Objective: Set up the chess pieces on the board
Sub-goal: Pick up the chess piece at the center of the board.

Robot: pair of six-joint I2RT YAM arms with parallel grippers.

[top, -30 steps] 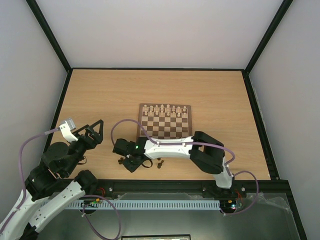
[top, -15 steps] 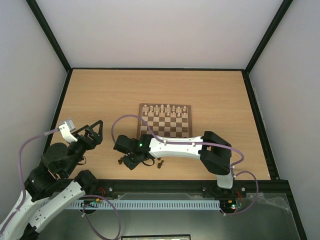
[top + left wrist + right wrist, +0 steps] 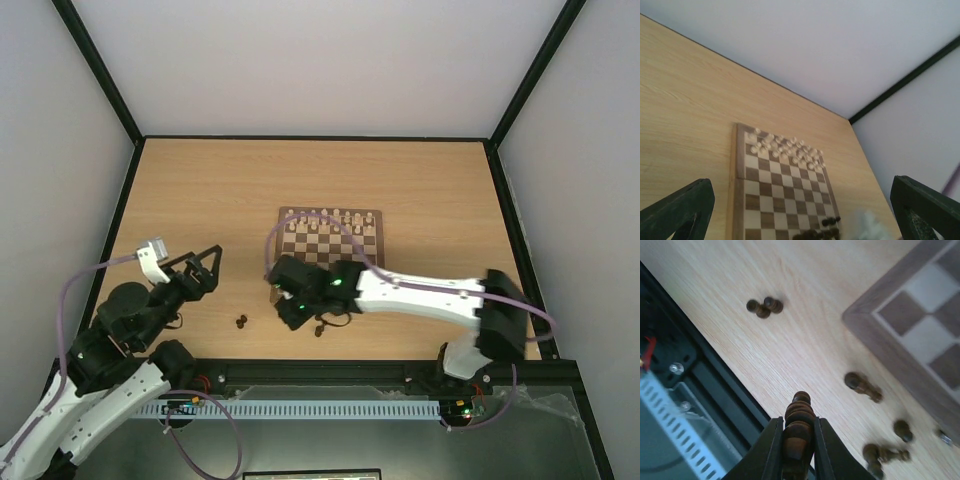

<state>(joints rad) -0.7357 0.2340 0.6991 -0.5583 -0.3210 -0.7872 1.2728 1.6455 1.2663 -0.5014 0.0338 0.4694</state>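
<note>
Right claw [image 3: 797,430] was pinched on one dark held piece [image 3: 799,412], fingers tight on both sides, piece in line with the fingers, head end sticking out. It hung over the bench [image 3: 200,190] strip between the near edge and the board [image 3: 345,250], by the board's near-left corner. Loose on the bench around it: two-piece cluster [image 3: 765,306], touching each other, out toward the near-left corner and well apart from the board; toppled piece [image 3: 862,386] on its side just beside the board's border; a few more loose pieces [image 3: 882,455] close together nearer the near edge, at least one lying down. Left claw [image 3: 213,268] was spread wide, holding nothing, over the near-left part of the bench, aimed across at the board and well apart from every dark piece. Board sat flat about mid-bench, square to the edges. Pale pieces [image 3: 785,150] stood upright in the two rows at its far end. Left wrist view showed some dark shapes at the board's near end, too blurred to tell whether pieces or arm.
</note>
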